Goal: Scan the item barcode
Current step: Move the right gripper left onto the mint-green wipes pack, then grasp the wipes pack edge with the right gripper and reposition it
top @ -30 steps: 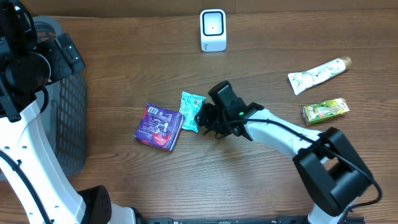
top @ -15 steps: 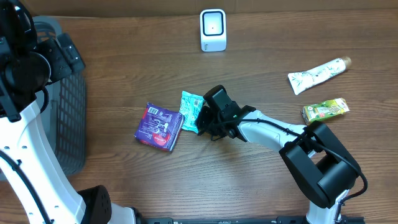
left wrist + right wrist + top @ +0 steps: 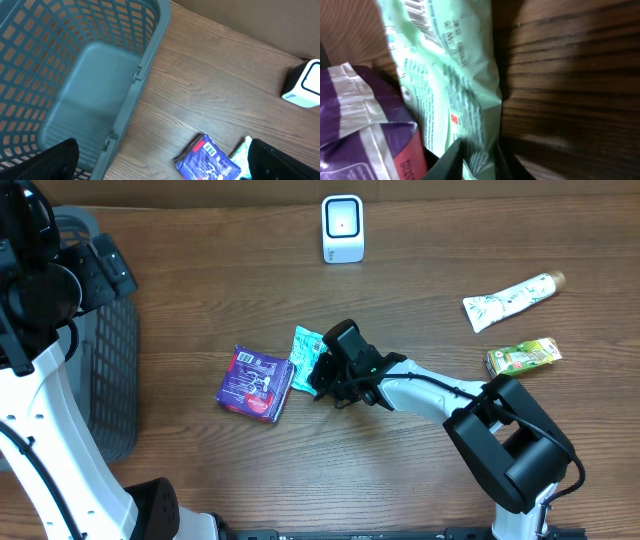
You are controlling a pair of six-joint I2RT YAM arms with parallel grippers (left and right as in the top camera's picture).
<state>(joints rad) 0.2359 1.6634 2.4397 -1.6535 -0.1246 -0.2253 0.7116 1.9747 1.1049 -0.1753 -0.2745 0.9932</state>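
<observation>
packet (image 3: 305, 348) edge under right fingers (image 3: 447, 171), grip itself unclear

The right end effector (image 3: 322, 374) hides the green packet's (image 3: 305, 350) right edge overhead; its print blurs up close. The basket (image 3: 112, 370) and purple packet (image 3: 355, 122) run off frame edges.

Basket (image 3: 110, 370) far left, scanner (image 3: 342, 228) at rear, packet (image 3: 256, 383) just left of pouch (image 3: 305, 352) mid-table, tube (image 3: 510, 301) behind carton (image 3: 523, 358) right.
</observation>
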